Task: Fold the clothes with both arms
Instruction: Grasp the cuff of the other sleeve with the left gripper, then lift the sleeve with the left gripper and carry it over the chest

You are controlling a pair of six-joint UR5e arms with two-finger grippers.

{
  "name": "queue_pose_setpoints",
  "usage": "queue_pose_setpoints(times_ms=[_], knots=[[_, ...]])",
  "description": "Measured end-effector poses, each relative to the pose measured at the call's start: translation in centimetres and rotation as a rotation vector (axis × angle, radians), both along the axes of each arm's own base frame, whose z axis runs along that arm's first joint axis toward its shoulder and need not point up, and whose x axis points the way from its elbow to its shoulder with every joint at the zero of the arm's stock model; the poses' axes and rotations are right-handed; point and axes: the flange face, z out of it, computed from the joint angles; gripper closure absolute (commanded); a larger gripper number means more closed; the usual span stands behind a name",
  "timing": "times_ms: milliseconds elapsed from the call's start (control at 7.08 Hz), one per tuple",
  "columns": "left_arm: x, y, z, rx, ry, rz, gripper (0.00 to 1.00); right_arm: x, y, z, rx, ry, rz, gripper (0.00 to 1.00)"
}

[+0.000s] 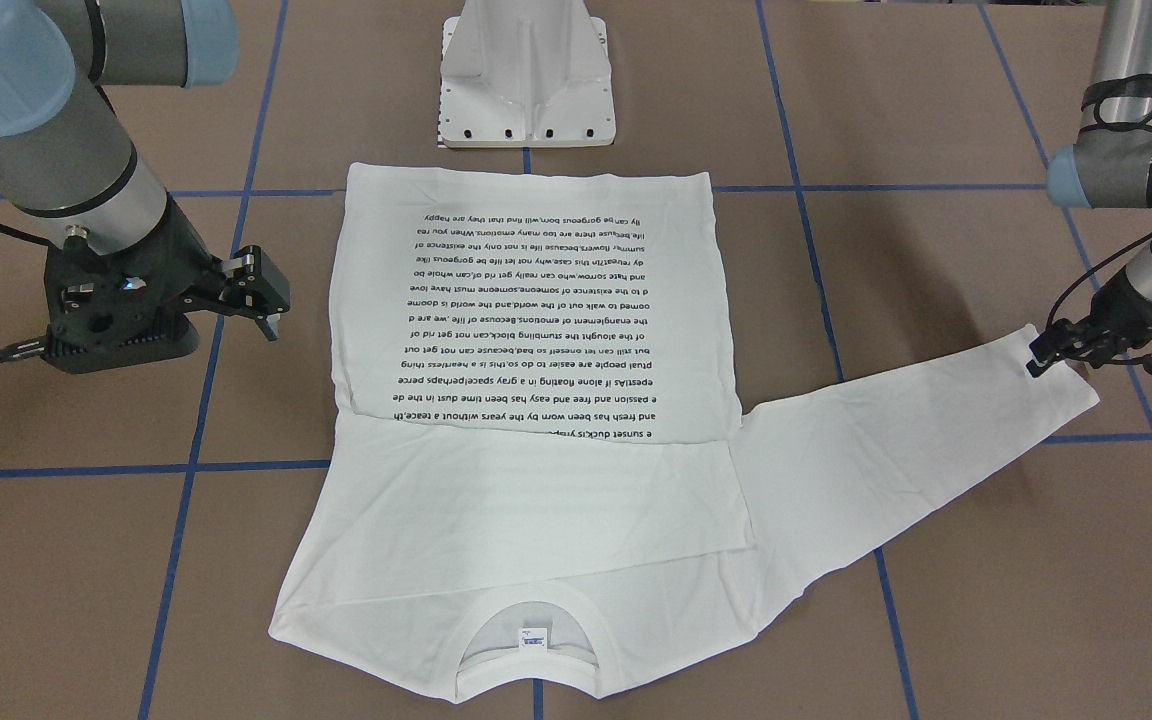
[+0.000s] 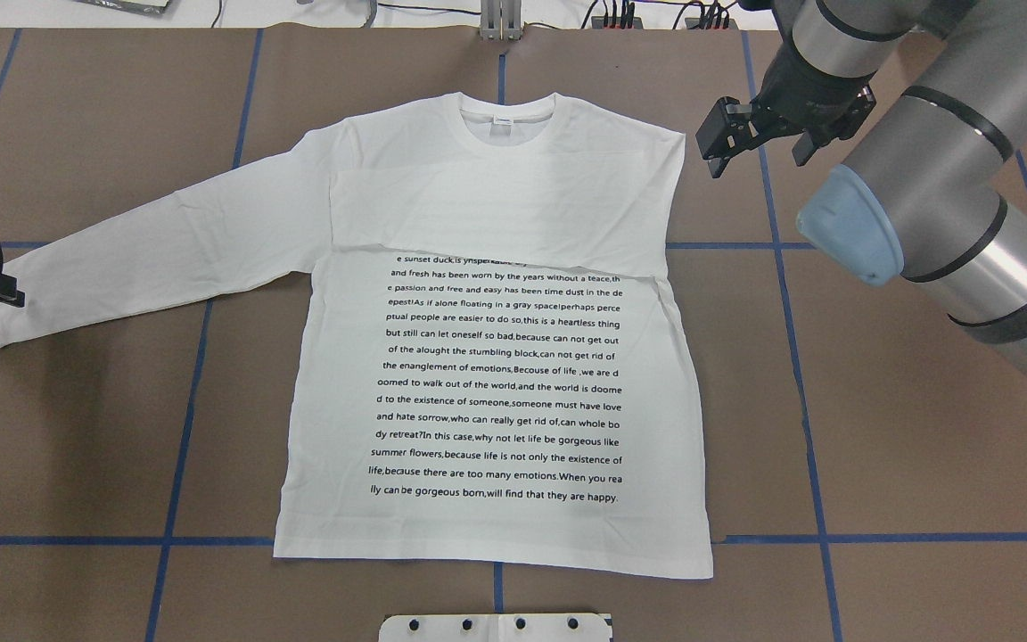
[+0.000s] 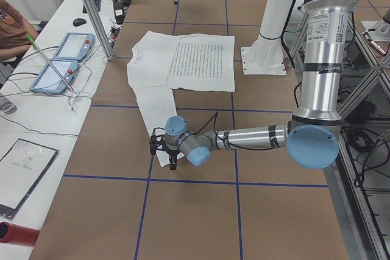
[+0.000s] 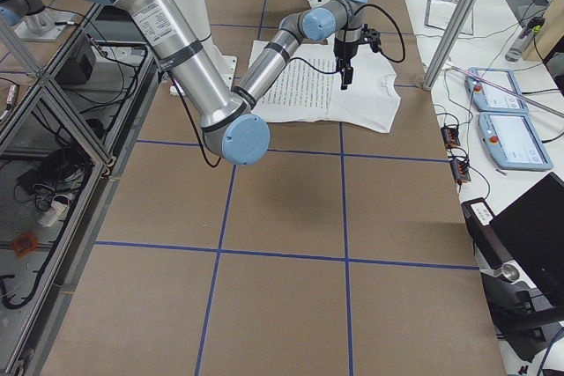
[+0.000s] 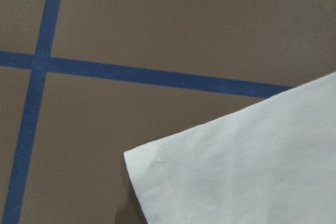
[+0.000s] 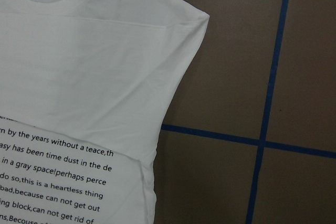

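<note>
The white long-sleeved shirt (image 2: 496,196) lies flat, print side up, collar toward the far side from the robot. One sleeve is folded across the chest above the black text. The other sleeve stretches out to the robot's left. My left gripper (image 1: 1041,355) sits low at that sleeve's cuff (image 5: 236,171) with its fingers apart, and the cuff lies flat on the table. My right gripper (image 2: 754,147) hovers open and holds nothing, just off the shirt's shoulder (image 6: 178,30) on my right side.
The white pedestal base (image 1: 526,80) stands at the shirt's hem edge. Blue tape lines (image 2: 772,245) grid the brown tabletop. A side table with two tablets (image 3: 61,59), cables and a person's arm (image 3: 12,22) runs past the collar side.
</note>
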Motion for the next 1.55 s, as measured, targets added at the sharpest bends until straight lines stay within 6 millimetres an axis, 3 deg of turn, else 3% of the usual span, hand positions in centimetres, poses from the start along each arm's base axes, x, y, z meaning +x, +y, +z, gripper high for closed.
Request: queue_pose_setpoints(times_ms=[424,706,847,1130,1553], knots=[[0.0,0.0,0.0,-0.004,-0.001,-0.005,0.57,0.1,-0.1,0.2,-0.003,0.002,0.002,0.00],[0.0,0.0,-0.2,-0.001,0.002,-0.005,0.94,0.2,-0.2,0.3,-0.006,0.004,0.005,0.00],[0.1,0.0,-0.3,0.000,0.004,-0.004,1.00,0.3,-0.2,0.3,-0.006,0.004,0.006,0.00],[0.1,-0.1,-0.7,0.002,0.009,-0.001,1.00,0.4,-0.4,0.4,-0.006,0.005,0.007,0.00],[0.3,-0.4,-2.8,0.026,0.025,0.001,1.00,0.6,-0.4,0.5,-0.006,0.006,0.008,0.00]])
